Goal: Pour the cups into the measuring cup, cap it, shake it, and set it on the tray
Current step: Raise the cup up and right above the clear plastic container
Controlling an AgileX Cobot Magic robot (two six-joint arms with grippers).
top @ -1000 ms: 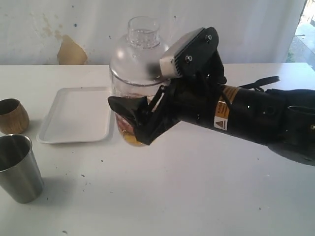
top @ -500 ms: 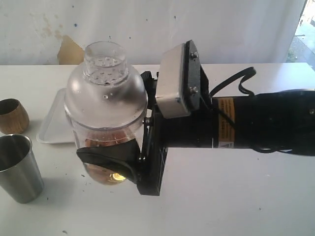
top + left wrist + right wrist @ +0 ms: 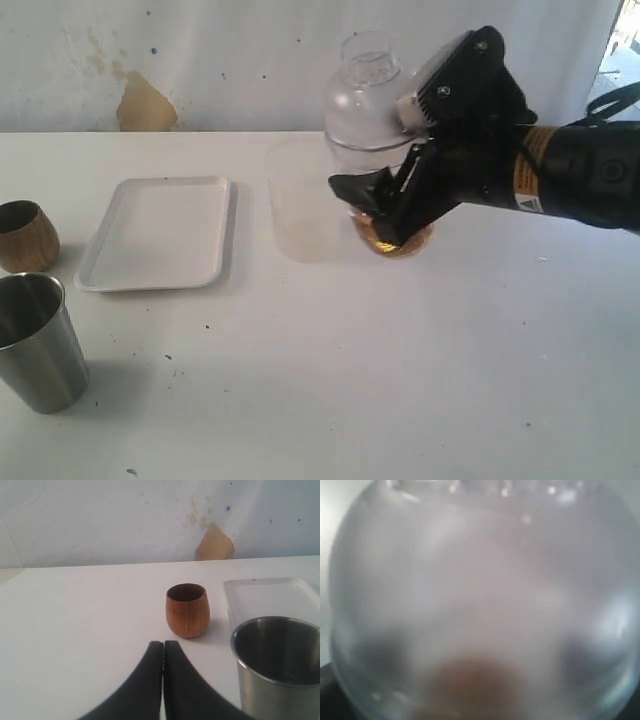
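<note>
Swinging back to the far right, the right tool (image 3: 385, 215) stays clenched around the lower body of the measuring cup (image 3: 362, 125), whose domed lid (image 3: 368, 65) is on and whose amber contents (image 3: 398, 242) sit at the bottom, just beyond the jaws. Half a second earlier the same cup loomed large and well over toward the tray's side; a second ago it sat mid-scene, tilted another way. That back-and-forth reads as the shake under way, with pouring and capping already behind it. The wrist camera on that arm sees only the cup's blurred clear wall (image 3: 480, 590), pressed close.

Well away from the right tool, the white tray (image 3: 155, 232) lies bare on the surface (image 3: 400, 380), waiting for the final step. A frosted cup (image 3: 298, 205) stands between it and the tool. The left tool (image 3: 163, 680) is clenched on nothing, its jaws pressed together, with the wooden cup (image 3: 186, 610) just ahead of it and the steel tumbler (image 3: 277, 665) beside it, both upright.
</note>
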